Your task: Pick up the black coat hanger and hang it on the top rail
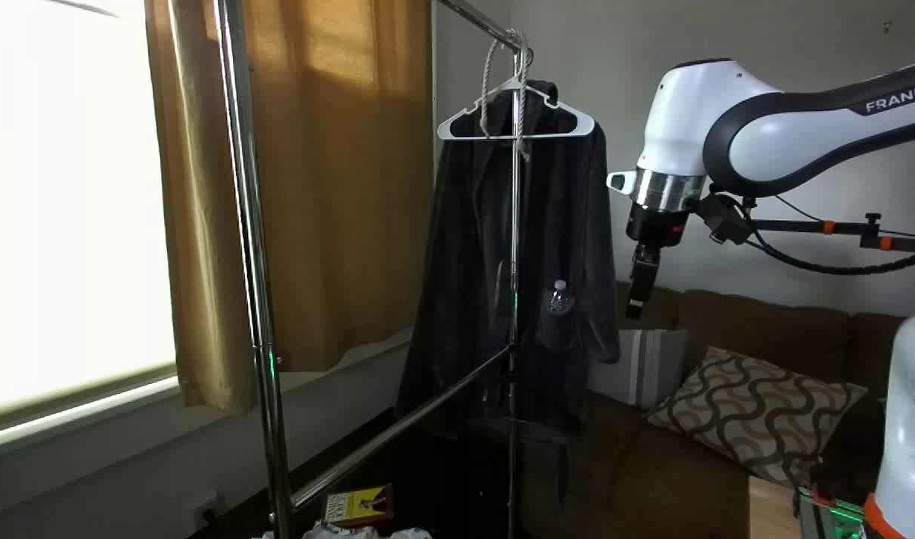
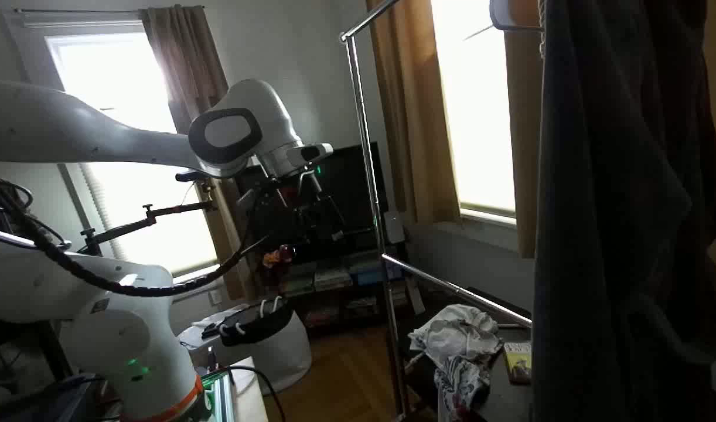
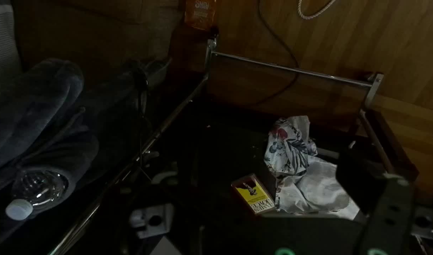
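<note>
Home, living room: brown sofa (image 1: pixel 794 337), patterned cushion (image 1: pixel 757 415), curtains (image 1: pixel 338 187) at windows (image 1: pixel 68 209), wooden floor (image 2: pixel 340 375).

A dark surface (image 3: pixel 223 152) bears a book (image 3: pixel 253 194) and crumpled cloth (image 3: pixel 308 179).

"FRANKA" on the robot arm (image 1: pixel 772 142), "JAMES JOYCE" on the yellow-covered book (image 3: pixel 253 194).

Top rail (image 1: pixel 478 19) cut off above in both exterior views, bottle (image 3: pixel 43 187) partly hidden, seemingly pocketed
</note>
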You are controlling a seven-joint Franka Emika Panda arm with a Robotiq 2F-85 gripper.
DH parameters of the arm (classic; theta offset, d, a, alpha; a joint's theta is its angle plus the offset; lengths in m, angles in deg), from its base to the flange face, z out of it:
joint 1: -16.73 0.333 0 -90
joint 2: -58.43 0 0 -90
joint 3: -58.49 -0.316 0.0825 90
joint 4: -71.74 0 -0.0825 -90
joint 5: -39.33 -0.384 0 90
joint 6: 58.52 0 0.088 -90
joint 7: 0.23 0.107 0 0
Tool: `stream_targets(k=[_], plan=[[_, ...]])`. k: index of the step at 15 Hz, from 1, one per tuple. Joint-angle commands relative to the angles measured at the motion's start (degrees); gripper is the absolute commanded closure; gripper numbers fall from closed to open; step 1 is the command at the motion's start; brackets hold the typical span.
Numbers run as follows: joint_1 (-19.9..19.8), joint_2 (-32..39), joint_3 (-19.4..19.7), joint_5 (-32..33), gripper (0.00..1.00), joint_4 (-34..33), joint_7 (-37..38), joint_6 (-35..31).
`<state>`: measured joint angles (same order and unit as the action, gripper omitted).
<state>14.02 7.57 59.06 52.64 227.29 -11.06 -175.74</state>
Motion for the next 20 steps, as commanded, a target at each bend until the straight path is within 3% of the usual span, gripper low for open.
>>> stream_targets(k=[1, 6, 7, 13, 20], plan=[[0.77, 0.03, 0.59, 0.56, 0.0, -0.19, 0.5, 0.32], [-0.43, 1.22, -0.37, 1.55, 0.0, -0.51, 2.42, -0.49], [-1.75, 4.25, -0.76, 2.18, 0.0, -1.23, 4.24, -0.08], [-9.28, 24.9, -2.0, 15.24, 0.0, -0.62, 13.61, -16.36], [-7.58, 50.95, 8.31, 7.73, 0.0, -10.22, -4.82, -26.65]])
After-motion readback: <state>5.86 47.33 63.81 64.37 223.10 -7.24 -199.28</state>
